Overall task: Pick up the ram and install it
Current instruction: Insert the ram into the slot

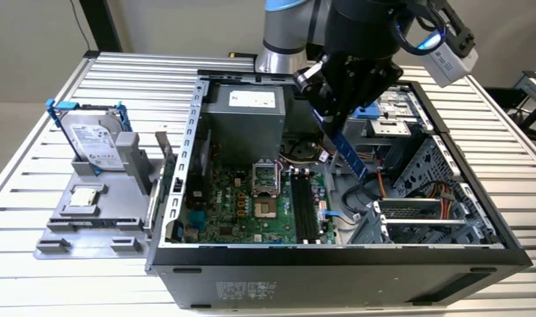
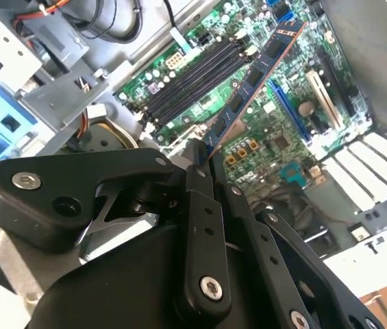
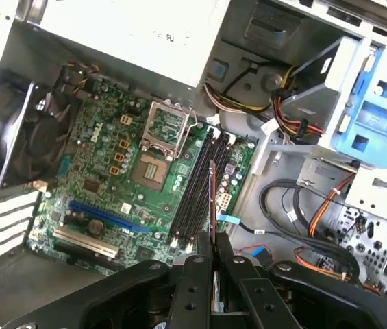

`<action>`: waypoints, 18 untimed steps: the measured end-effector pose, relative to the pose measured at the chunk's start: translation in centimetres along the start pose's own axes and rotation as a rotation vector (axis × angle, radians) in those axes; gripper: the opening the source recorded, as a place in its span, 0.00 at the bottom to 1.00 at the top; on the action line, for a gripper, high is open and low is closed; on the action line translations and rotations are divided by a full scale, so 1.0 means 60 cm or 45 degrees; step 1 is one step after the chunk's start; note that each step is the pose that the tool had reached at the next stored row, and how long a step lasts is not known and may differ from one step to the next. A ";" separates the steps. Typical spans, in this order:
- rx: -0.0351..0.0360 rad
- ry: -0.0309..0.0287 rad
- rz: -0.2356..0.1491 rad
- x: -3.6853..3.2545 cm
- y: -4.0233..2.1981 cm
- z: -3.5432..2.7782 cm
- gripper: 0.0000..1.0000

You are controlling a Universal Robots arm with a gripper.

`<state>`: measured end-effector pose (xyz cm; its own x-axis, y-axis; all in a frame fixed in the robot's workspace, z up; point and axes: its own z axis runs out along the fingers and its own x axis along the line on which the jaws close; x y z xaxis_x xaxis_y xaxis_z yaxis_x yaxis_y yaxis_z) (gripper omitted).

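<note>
The ram [image 1: 345, 150] is a long bluish stick with black chips, and my gripper [image 1: 331, 117] is shut on its upper end. It hangs slanted inside the open computer case, above the motherboard [image 1: 241, 208] and apart from it. The black memory slots [image 1: 305, 210] lie below it, nearer the case's front. In the second wrist view the ram [image 2: 251, 79] reaches out from the gripper [image 2: 203, 159] across the board, beside the slots [image 2: 193, 75]. The first wrist view has the ram [image 3: 211, 199] edge-on, running out of the gripper [image 3: 211, 245] over the slots [image 3: 194, 185].
The case's metal walls [image 1: 193, 125] ring the board, with a grey power supply [image 1: 246, 115] at the back and drive cages and cables [image 1: 418, 198] at the exterior view's right. Outside, a grey fixture [image 1: 56, 228] carries a blue-framed hard drive [image 1: 98, 140] and a square silver chip [image 1: 85, 197].
</note>
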<state>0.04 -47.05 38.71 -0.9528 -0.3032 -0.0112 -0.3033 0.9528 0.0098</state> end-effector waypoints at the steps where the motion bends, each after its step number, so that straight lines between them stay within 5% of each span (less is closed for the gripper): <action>1: 0.0002 -0.0002 0.021 0.000 0.000 0.000 0.00; 18: 0.0041 -0.0036 0.365 0.000 0.000 0.000 0.00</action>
<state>0.04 -47.05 38.68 -0.9997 -0.0210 -0.0111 -0.0211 0.9997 0.0098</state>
